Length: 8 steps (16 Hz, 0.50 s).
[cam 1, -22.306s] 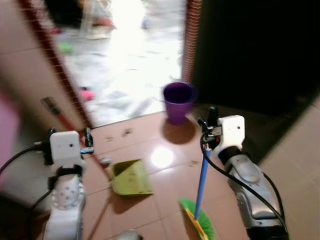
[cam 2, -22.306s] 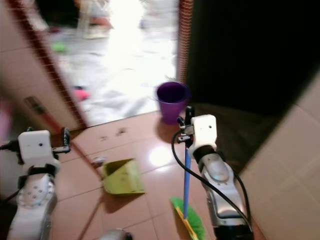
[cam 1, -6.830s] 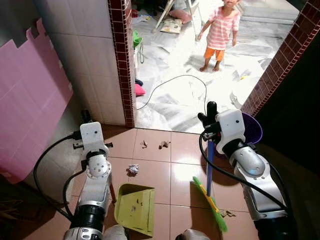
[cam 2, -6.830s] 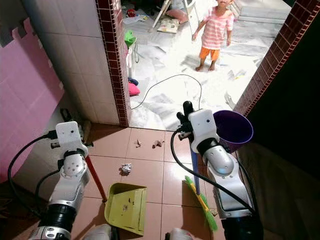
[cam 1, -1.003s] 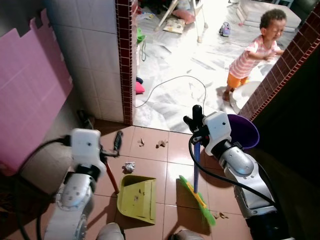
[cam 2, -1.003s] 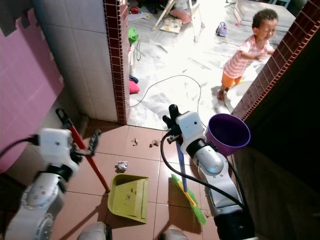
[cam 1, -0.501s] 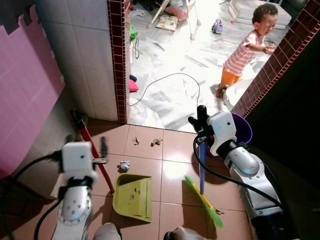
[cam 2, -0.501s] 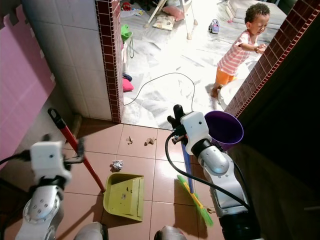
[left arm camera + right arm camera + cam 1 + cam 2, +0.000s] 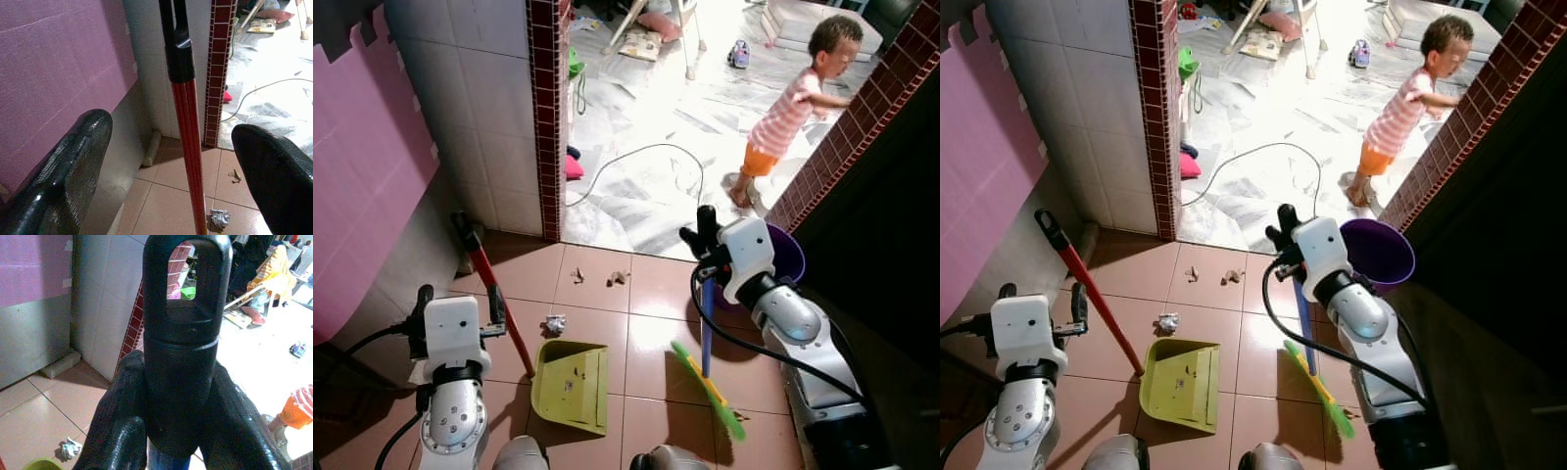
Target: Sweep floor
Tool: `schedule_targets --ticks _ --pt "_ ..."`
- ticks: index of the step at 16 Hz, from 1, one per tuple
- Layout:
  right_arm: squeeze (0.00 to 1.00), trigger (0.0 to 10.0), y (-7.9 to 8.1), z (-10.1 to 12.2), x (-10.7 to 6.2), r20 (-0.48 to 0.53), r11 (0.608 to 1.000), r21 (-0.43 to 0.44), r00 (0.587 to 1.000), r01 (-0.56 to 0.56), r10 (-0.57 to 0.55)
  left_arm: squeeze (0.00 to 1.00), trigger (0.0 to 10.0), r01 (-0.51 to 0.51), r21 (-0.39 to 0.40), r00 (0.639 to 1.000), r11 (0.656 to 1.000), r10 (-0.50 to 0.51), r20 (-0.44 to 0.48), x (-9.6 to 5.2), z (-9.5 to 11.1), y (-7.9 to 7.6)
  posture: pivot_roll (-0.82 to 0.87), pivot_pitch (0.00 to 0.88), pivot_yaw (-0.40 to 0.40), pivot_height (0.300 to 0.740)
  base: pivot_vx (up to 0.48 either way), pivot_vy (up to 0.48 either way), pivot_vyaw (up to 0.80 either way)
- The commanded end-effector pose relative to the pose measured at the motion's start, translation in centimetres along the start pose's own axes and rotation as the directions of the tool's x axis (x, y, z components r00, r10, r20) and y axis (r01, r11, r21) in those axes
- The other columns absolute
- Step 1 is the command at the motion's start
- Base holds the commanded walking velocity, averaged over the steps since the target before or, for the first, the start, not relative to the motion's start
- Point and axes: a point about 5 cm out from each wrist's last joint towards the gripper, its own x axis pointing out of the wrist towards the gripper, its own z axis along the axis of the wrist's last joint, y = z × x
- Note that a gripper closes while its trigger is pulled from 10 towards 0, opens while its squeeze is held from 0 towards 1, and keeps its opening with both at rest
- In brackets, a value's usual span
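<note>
Left eye view: the right gripper [image 9: 703, 227] sits right of centre, clamped around the black top of the blue broom handle [image 9: 706, 338]. The handle drops to the green broom head [image 9: 709, 390] on the terracotta floor tiles [image 9: 646, 284] in the lower middle. In the lower left, the left gripper [image 9: 457, 305] has its fingers spread, and the red dustpan handle [image 9: 495, 304] stands just beside it, not gripped. The yellow-green dustpan [image 9: 570, 386] lies flat at lower centre. A crumpled paper scrap [image 9: 553, 322] sits just above the pan, with small brown debris [image 9: 615, 277] further up. A purple bucket [image 9: 787, 257] peeks out behind the right arm. A person [image 9: 789, 110] in a striped top stands upper right on the white floor.

Right eye view: same layout, and the pink wall panel [image 9: 984, 157] covers the upper left.

Left wrist view: both black fingers [image 9: 68, 171] are wide apart, with the red handle upright between them, touching neither. The paper scrap shows near the bottom centre.

Right wrist view: the fingers [image 9: 118, 421] are squeezed tight on the black handle cap [image 9: 182, 333] in the centre of the frame.
</note>
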Motion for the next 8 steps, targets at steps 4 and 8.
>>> schedule_targets --ticks 4,8 --pt "0.0 10.0 0.3 -0.1 0.0 0.016 1.0 0.002 0.999 0.028 -0.028 0.0 10.0 0.056 -0.016 0.998 0.998 -0.056 0.014 -0.2 0.3 -0.6 0.01 0.007 -0.08 0.74 0.0 0.0 -0.5" --pt "0.0 10.0 0.9 -0.1 1.0 0.043 0.998 0.025 0.997 0.059 -0.06 0.0 10.0 0.091 0.009 0.995 0.996 -0.091 0.028 0.0 0.8 -0.9 0.04 0.0 -0.033 0.74 0.0 0.0 0.0"
